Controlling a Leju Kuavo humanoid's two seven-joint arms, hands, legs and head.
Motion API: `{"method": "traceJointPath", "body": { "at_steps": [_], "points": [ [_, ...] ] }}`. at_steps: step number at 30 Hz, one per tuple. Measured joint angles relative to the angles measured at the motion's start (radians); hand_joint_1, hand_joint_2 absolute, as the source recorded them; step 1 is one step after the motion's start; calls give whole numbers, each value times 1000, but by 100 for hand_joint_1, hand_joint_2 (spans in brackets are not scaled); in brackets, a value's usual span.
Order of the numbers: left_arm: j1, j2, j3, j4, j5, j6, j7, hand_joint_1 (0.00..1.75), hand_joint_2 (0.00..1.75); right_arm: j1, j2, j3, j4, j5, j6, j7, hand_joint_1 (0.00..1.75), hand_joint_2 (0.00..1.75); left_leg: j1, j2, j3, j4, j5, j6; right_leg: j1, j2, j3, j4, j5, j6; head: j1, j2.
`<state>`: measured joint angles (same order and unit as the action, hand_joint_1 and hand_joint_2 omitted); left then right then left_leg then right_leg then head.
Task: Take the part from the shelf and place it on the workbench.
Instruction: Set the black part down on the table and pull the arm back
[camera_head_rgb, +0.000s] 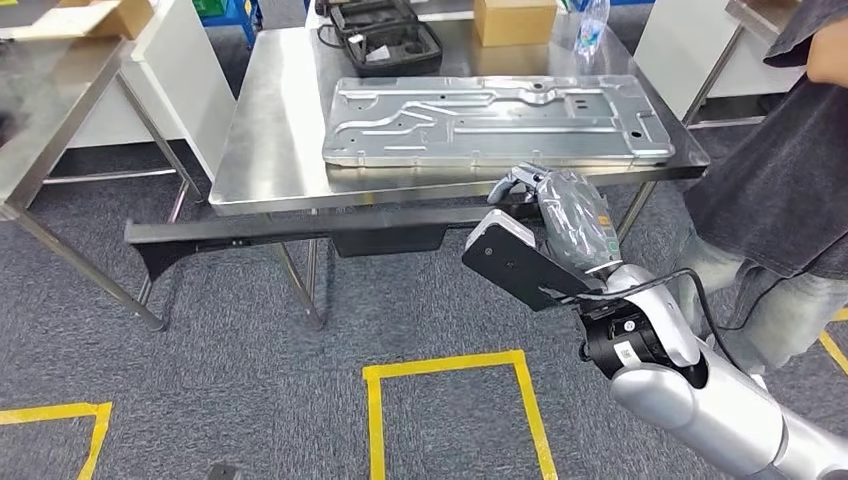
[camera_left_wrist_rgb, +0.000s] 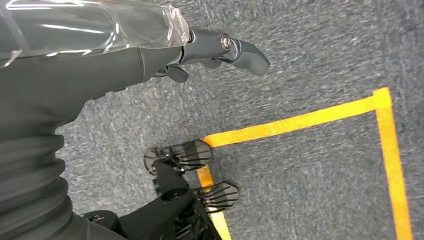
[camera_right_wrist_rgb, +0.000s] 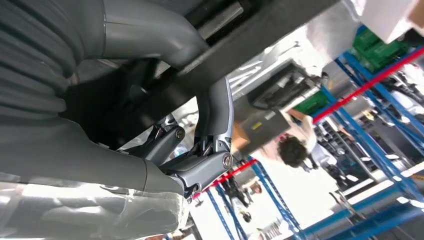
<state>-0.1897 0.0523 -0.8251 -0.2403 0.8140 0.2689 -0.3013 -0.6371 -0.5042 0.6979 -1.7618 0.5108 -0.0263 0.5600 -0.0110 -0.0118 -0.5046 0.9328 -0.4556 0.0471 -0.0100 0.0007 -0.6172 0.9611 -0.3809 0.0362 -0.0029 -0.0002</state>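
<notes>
A long black bar (camera_head_rgb: 300, 228), the part, hangs level in front of the steel workbench (camera_head_rgb: 270, 150), just below its front edge. My right hand (camera_head_rgb: 562, 212) grips the bar at its right end, with the fingers curled over it. In the right wrist view the fingers (camera_right_wrist_rgb: 215, 120) wrap around the dark bar (camera_right_wrist_rgb: 250, 50), and the workbench's shiny top lies beyond. My left hand (camera_left_wrist_rgb: 100, 65) hangs over the grey carpet with its fingers (camera_left_wrist_rgb: 242, 51) loosely apart and nothing in it.
A large pressed metal panel (camera_head_rgb: 495, 120) covers much of the workbench top. Behind it lie a black case (camera_head_rgb: 385, 40), a cardboard box (camera_head_rgb: 513, 20) and a bottle (camera_head_rgb: 590, 25). A person (camera_head_rgb: 775, 190) stands close at the right. Yellow tape (camera_head_rgb: 455, 365) marks the carpet.
</notes>
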Motion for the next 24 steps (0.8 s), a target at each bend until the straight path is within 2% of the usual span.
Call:
{"method": "traceJointPath", "body": {
  "at_steps": [2, 3, 4, 5, 7, 8, 9, 10, 12, 13, 14, 17, 19, 20, 22, 23, 24],
  "points": [
    [-1, 0, 0, 0, -1, 0, 2, 0, 175, -1, 0, 0, 6, 0, 1, 0, 175, 175, 2, 1, 1, 1, -8, -9, -1, 0, 1, -1, -5, -12, 0, 0],
    [-2, -1, -1, 0, -2, -1, 2, 0, 175, -1, 0, 0, 8, 0, 2, -2, 175, 175, 4, 2, -4, 16, -18, -15, -2, 0, 5, -2, -8, -18, -1, 0],
    [-4, -1, -1, 0, -3, -1, 2, 0, 175, -3, 0, 1, 10, 1, 4, -3, 175, 175, 6, 3, -22, 53, -36, -21, -4, 0, 8, -3, -11, -23, -3, 0],
    [-5, -2, -1, 0, -3, -2, 3, 0, 175, -4, 1, 2, 13, 2, 8, -6, 175, 175, 9, 4, -53, 113, -61, -27, -5, -1, 12, -3, -14, -27, -4, 0],
    [-5, -2, -2, 0, -3, -2, 3, 0, 175, -6, 4, 8, 19, 3, 16, -11, 175, 175, 13, 4, -142, 266, -112, -35, -4, -1, 17, -3, -22, -31, -5, 0],
    [-4, -2, -2, 0, -3, -2, 3, 0, 175, -7, 6, 12, 22, 5, 21, -14, 175, 175, 14, 5, -179, 315, -117, -37, -4, -1, 21, -3, -27, -31, -6, 0],
    [-3, -2, -2, 0, -3, -2, 3, 0, 175, -7, 9, 16, 25, 7, 25, -16, 175, 175, 14, 5, -197, 324, -100, -38, -4, 0, 28, -3, -32, -30, -6, 0],
    [-3, -2, -2, 0, -3, -2, 3, 0, 175, -9, 11, 21, 29, 10, 30, -17, 175, 175, 15, 5, -193, 289, -62, -37, -4, 0, 37, -3, -39, -28, -6, 0],
    [-3, -2, -2, 0, -3, -3, 3, 0, 175, -20, 18, 29, 35, 17, 38, -19, 175, 175, 13, 5, -144, 140, 36, -28, -3, 0, 58, -4, -52, -24, -6, 0],
    [-4, -1, -2, 0, -3, -3, 4, 0, 175, -28, 22, 32, 38, 20, 41, -21, 175, 175, 10, 5, -118, 74, 69, -21, -2, 1, 65, -4, -58, -20, -6, 0],
    [-4, -1, -2, 0, -3, -3, 4, 0, 175, -36, 27, 36, 41, 23, 44, -22, 175, 175, 6, 5, -103, 34, 84, -15, -1, 1, 69, -4, -63, -16, -6, 0],
    [-6, -1, -2, 0, -3, -3, 5, 0, 175, -54, 39, 48, 48, 33, 52, -24, 175, 175, 2, 4, -92, 13, 79, 0, -2, 2, 72, -6, -73, -2, -6, 0],
    [-8, -1, -2, 0, -4, -4, 5, 0, 175, -66, 46, 55, 50, 41, 57, -27, 175, 175, 8, 2, -79, 3, 78, 11, -2, 1, 60, 29, -94, 6, -5, 0],
    [-10, -1, -2, 0, -4, -4, 5, 0, 175, -71, 49, 58, 51, 44, 60, -29, 175, 175, 10, 2, -71, -1, 76, 17, -2, 1, 37, 79, -116, 8, -4, 0],
    [-12, -1, -2, 0, -4, -4, 5, 0, 175, -77, 54, 66, 53, 50, 65, -31, 175, 175, 10, 2, -62, -1, 69, 24, -3, 1, -31, 208, -166, 12, -3, 0],
    [-12, -1, -2, 0, -4, -4, 6, 0, 175, -78, 57, 70, 54, 53, 68, -31, 175, 175, 9, 2, -57, -1, 65, 26, -3, 0, -66, 267, -182, 13, -2, 0],
    [-12, 0, -2, 0, -4, -4, 6, 0, 175, -78, 59, 75, 55, 55, 71, -31, 175, 175, 9, 1, -52, -1, 61, 25, -4, 0, -91, 301, -184, 14, -2, 0]
  ]
}}
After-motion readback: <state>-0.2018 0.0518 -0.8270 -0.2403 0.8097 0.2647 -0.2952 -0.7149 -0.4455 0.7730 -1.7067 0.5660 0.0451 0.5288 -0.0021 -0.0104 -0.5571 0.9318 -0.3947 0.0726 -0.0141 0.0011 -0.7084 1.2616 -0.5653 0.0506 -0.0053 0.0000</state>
